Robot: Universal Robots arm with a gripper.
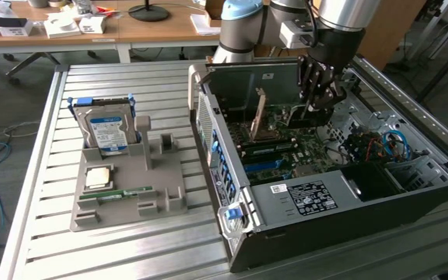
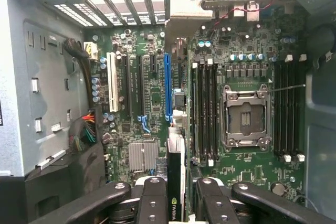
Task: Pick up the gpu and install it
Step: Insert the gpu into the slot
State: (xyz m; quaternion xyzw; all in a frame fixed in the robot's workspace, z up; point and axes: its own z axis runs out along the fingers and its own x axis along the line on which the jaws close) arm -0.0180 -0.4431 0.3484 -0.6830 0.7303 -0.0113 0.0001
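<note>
My gripper (image 1: 317, 100) reaches down into the open computer case (image 1: 310, 198), above the motherboard. It is shut on the gpu (image 1: 300, 118), a thin dark card that hangs below the fingers. In the wrist view the gpu (image 2: 175, 174) is seen edge-on between the two black fingers (image 2: 153, 203), with a small green logo on its side. The gripper (image 2: 180, 200) holds it upright over the board, about in line with the long blue slot (image 2: 168, 87). I cannot tell whether the card's lower edge touches the slot.
A silver hard drive with a blue label (image 1: 107, 131) stands in a grey fixture (image 1: 130, 192) at the exterior view's left, with a green memory stick (image 1: 119, 193) and a square chip (image 1: 100, 177). Inside the case are the processor socket (image 2: 247, 116), cables (image 1: 387, 146) and a heat sink (image 2: 143, 156).
</note>
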